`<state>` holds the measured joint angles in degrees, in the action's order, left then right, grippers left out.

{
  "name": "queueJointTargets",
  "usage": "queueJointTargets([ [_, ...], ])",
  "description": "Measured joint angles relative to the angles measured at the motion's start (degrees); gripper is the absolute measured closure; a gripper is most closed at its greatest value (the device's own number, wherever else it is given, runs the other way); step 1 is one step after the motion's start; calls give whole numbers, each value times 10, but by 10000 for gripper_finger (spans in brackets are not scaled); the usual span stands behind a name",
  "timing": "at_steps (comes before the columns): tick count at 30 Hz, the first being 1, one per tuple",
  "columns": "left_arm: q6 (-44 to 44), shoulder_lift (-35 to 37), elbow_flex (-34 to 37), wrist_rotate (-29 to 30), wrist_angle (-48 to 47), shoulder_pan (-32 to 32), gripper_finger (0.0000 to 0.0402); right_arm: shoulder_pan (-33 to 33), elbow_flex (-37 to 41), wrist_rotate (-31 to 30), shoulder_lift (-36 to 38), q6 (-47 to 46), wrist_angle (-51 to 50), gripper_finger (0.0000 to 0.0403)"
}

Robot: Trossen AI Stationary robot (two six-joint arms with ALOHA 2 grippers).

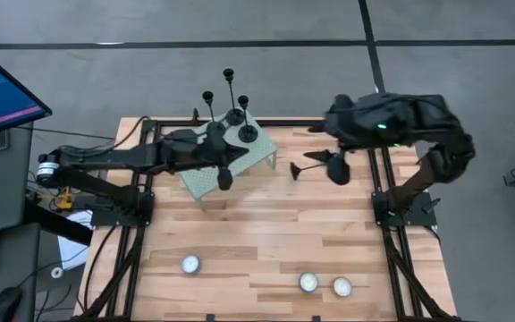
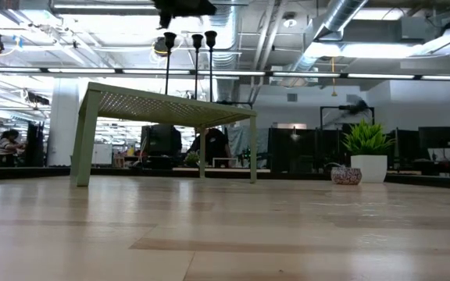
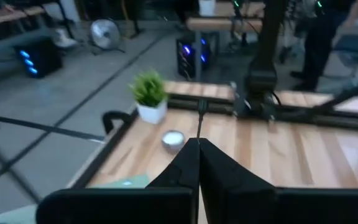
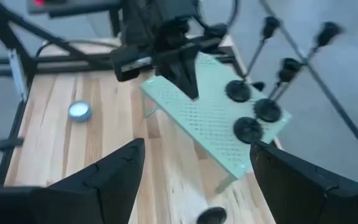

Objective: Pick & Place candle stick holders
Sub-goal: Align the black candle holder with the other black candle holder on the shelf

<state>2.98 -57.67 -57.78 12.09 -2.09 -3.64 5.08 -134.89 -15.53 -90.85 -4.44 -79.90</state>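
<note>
The right gripper [image 4: 191, 177] holds a candle stick holder [image 1: 308, 167] in the air above the counter [image 1: 266, 241]; a careless descent could bump it. Farther off, three holders [image 4: 253, 112] stand on the green stand [image 4: 210, 124], where the left gripper [image 1: 224, 178], pressed together and holding nothing, could knock them.

An open-plan office or lab space is showing beyond the wooden counter [image 2: 225, 234]: exposed ceiling ducts [image 2: 350, 23] are running overhead, monitors [image 2: 436, 139] are standing far right, people [image 2: 6, 143] are sitting far left.
</note>
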Motion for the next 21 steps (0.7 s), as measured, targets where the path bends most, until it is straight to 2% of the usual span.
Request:
queueJointTargets([
  [8, -20, 41, 14, 19, -42, 8, 401, 62, 1, -122, 26, -116, -105, 121],
  [13, -20, 45, 14, 40, -45, 18, 401, 60, 43, -134, 27, -145, -99, 121],
  [17, -20, 58, 14, 51, -51, 28, 400, 3, 162, -111, 60, -168, -101, 121],
  [21, -23, 77, 13, 64, -60, 43, 400, -83, 352, -63, 132, -179, -98, 121],
])
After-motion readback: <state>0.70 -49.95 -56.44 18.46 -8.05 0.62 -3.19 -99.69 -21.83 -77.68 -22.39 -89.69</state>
